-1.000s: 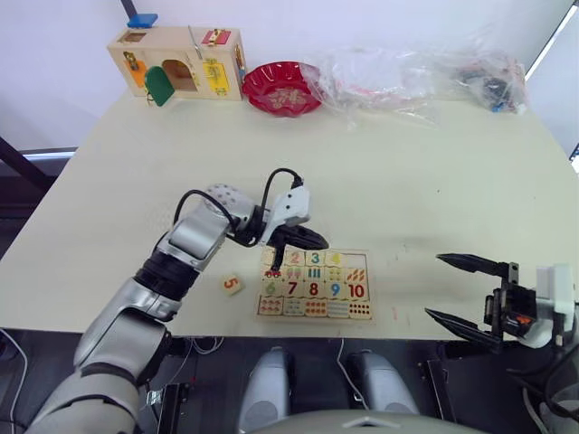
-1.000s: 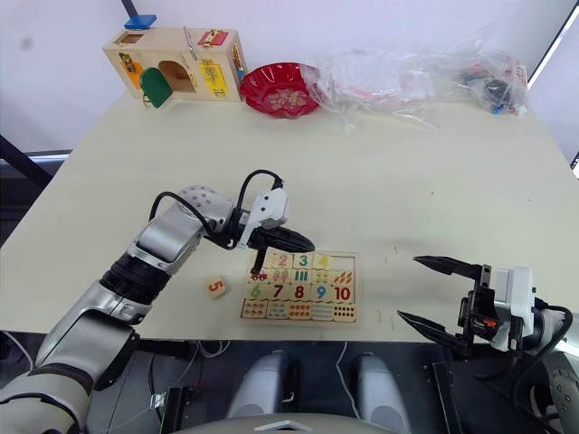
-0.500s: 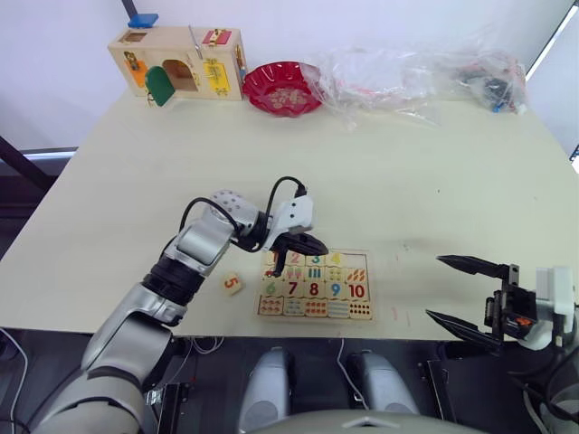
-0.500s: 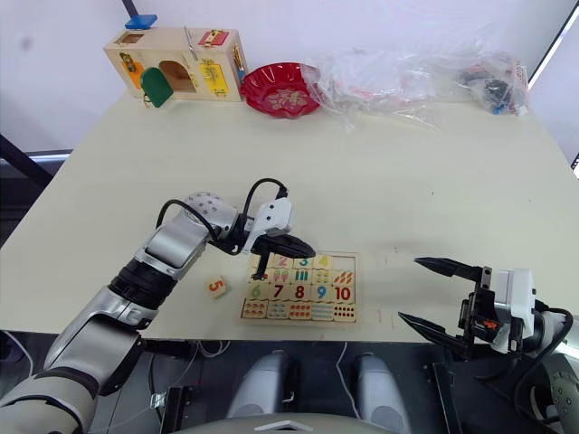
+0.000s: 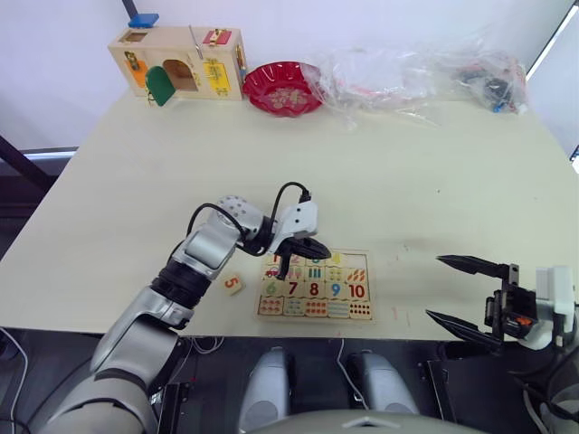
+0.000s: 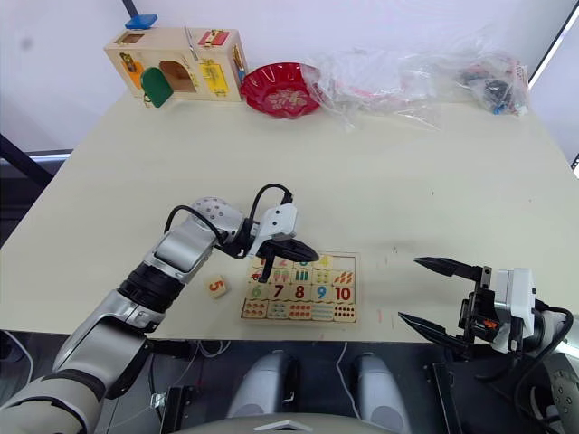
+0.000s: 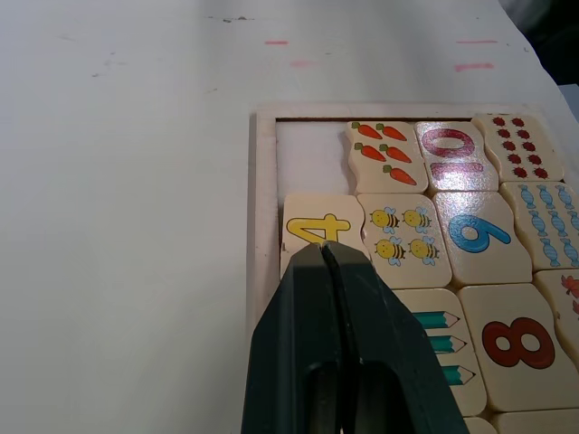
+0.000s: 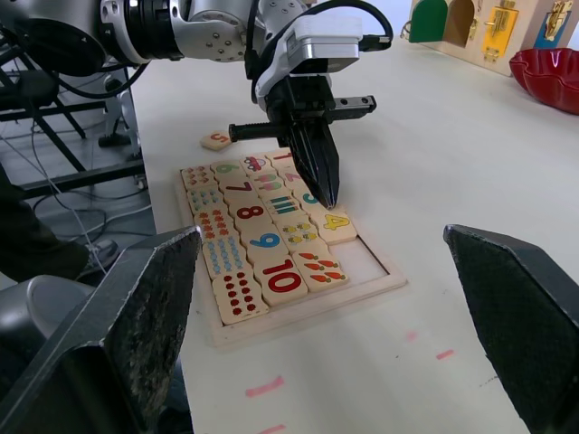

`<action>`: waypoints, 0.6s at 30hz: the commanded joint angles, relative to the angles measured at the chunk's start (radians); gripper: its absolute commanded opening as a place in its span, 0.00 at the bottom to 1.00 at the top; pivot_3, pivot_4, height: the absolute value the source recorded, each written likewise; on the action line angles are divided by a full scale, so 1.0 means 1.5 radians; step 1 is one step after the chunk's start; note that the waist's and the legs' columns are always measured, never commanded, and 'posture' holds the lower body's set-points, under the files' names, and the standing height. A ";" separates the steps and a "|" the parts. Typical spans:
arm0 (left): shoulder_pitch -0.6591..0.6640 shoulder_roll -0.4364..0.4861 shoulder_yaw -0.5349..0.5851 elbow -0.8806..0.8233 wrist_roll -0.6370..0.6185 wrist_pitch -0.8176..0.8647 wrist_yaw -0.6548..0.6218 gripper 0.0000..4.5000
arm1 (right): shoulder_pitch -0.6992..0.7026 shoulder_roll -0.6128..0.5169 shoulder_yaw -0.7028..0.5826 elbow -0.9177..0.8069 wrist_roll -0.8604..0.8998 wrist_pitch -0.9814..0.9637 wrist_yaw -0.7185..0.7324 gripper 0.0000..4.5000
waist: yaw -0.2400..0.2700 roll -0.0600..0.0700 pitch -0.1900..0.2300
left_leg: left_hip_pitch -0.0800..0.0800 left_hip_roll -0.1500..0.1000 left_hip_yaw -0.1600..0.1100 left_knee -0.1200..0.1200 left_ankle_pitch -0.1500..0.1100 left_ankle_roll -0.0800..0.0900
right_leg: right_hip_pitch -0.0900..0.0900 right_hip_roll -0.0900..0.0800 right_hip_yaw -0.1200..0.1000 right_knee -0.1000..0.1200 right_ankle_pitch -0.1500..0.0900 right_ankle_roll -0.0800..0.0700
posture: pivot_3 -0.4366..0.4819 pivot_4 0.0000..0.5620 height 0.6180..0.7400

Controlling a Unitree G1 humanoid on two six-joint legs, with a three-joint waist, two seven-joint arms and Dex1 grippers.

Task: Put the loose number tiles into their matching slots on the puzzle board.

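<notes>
The puzzle board (image 5: 369, 271) lies near the table's front edge. Its rows of pictures, numbers 6 to 10 and dots are filled. In the edge row a yellow 4 tile (image 7: 317, 226) sits beside one empty slot (image 7: 308, 158). My left gripper (image 7: 324, 246) is shut with nothing between its fingers, and its tips rest over the 4 tile's edge. It partly hides the other tiles of that row. A loose red 5 tile (image 5: 232, 284) lies on the table just left of the board. My right gripper (image 5: 434, 286) hangs open to the right of the board, over the table near its front edge.
A wooden latch box (image 5: 178, 61) stands at the back left, with a red bowl (image 5: 282, 88) beside it. Clear plastic bags (image 5: 407, 72) lie along the back right. The board sits close to the table's front edge.
My left gripper has shifted a little right and toward me along the board's edge row, still shut. The right gripper and the 5 tile have not moved.
</notes>
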 commanded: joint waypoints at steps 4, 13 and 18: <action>0.003 -0.005 0.008 -0.017 0.009 -0.004 -0.004 0.01 | 0.001 -0.005 -0.014 -0.018 0.012 -0.001 0.000 1.00 | 0.000 0.000 0.000 | 0.000 0.000 0.000 0.000 0.000 0.000 | 0.000 0.000 0.000 0.000 0.000 0.000 | 0.48 0.27 1.00; 0.019 -0.011 0.003 -0.032 0.013 0.004 0.001 0.01 | 0.003 -0.005 -0.015 -0.020 0.013 -0.001 0.000 1.00 | 0.000 0.000 0.000 | 0.000 0.000 0.000 0.000 0.000 0.000 | 0.000 0.000 0.000 0.000 0.000 0.000 | 0.48 0.27 1.00; 0.021 -0.017 0.000 -0.034 0.019 0.009 0.006 0.01 | 0.005 -0.005 -0.015 -0.021 0.013 -0.001 0.000 1.00 | 0.000 0.000 0.000 | 0.000 0.000 0.000 0.000 0.000 0.000 | 0.000 0.000 0.000 0.000 0.000 0.000 | 0.48 0.27 1.00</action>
